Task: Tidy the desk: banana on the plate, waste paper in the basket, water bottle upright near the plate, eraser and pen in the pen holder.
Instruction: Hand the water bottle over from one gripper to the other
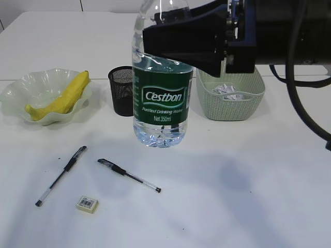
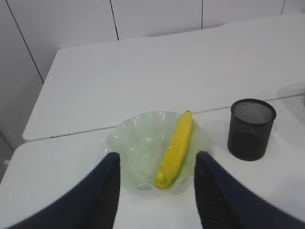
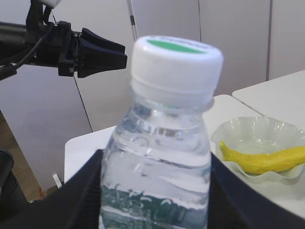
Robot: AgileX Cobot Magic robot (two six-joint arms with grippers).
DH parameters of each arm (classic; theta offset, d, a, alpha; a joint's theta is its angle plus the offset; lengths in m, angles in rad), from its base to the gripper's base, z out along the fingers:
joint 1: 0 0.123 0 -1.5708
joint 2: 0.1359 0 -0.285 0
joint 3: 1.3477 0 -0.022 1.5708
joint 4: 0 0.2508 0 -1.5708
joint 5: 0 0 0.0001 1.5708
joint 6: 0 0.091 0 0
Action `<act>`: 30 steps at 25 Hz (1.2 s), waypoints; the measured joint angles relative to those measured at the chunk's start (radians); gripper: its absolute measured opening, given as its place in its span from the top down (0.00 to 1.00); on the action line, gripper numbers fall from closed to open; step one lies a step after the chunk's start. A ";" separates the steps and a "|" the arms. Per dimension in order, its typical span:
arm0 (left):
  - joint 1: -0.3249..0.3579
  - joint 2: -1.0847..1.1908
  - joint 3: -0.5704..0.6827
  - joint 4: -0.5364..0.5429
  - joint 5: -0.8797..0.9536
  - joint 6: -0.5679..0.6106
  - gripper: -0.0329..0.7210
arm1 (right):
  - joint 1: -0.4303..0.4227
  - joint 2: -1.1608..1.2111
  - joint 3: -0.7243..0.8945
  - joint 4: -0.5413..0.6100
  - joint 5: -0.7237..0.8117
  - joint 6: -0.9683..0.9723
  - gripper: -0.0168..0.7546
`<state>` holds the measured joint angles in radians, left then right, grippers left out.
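My right gripper (image 1: pixel 161 46) is shut on the water bottle (image 1: pixel 160 98), a clear bottle with a green label and a white cap (image 3: pixel 177 59). It holds the bottle upright by its upper body, and the base seems to hang above the table. The banana (image 1: pixel 64 95) lies in the pale green plate (image 1: pixel 31 85) at the left. High and well away from the plate my left gripper (image 2: pixel 157 157) hovers open and empty. Two pens (image 1: pixel 62 174) (image 1: pixel 129 175) and the eraser (image 1: pixel 87 203) lie on the front of the table. Waste paper (image 1: pixel 227 92) sits in the basket (image 1: pixel 232 106).
The black mesh pen holder (image 1: pixel 122 90) stands between plate and basket, just behind the bottle, and shows at right in the left wrist view (image 2: pixel 251 129). The right arm's cables (image 1: pixel 305 103) hang at the far right.
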<state>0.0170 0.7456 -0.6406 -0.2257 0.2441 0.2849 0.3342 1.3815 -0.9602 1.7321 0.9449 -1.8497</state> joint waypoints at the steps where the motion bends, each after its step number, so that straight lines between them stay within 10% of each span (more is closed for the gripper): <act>1: 0.000 0.000 0.029 -0.023 -0.036 0.000 0.48 | 0.000 0.000 0.000 0.000 0.000 0.000 0.48; 8: -0.115 0.000 0.156 -0.065 -0.275 -0.002 0.48 | 0.000 0.000 0.000 0.000 -0.019 0.000 0.48; 22: -0.661 0.265 0.172 -0.073 -0.574 -0.011 0.23 | 0.000 0.002 0.000 0.002 -0.100 -0.063 0.48; 30: -0.795 0.373 0.172 -0.055 -0.788 -0.124 0.12 | 0.000 0.002 0.000 0.004 -0.104 -0.085 0.48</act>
<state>-0.7776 1.1187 -0.4689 -0.2804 -0.5439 0.1608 0.3342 1.3838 -0.9602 1.7362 0.8406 -1.9351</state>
